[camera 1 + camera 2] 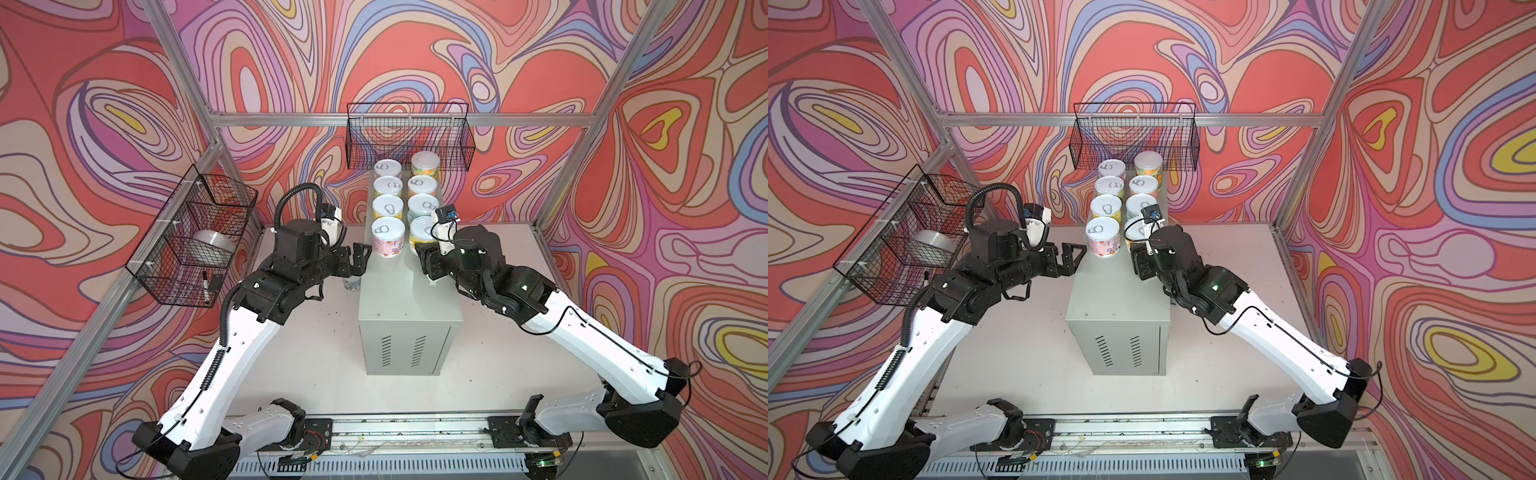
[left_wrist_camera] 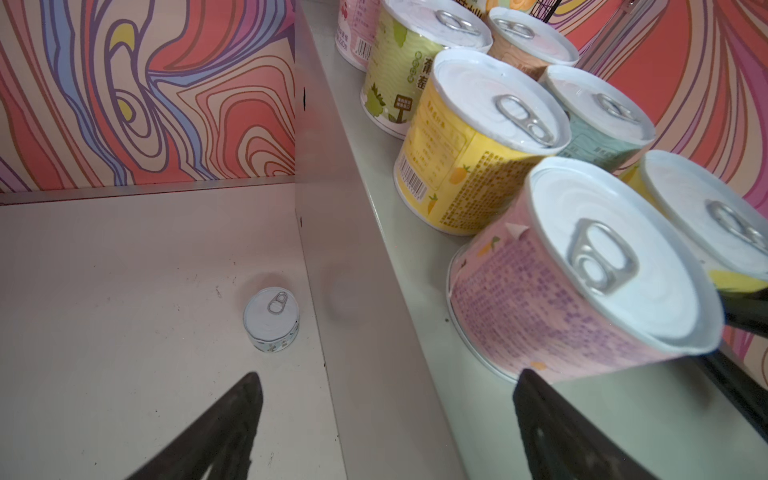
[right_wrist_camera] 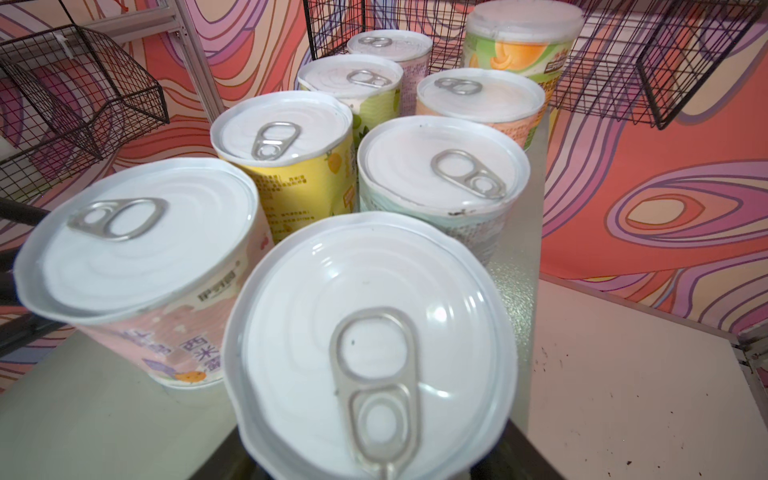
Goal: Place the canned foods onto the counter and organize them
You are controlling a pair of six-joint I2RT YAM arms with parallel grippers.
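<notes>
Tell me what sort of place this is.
Most likely a robot lab cell staged as a pantry, not a real kitchen: aluminium framing holds printed swirl wall panels, two robot arms sit on a rail, and cans line a grey metal cabinet.

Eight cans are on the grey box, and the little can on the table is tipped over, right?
No. The little can on the table stands upright, lid up; the left wrist view shows it. Eight cans are on the grey box.
</notes>
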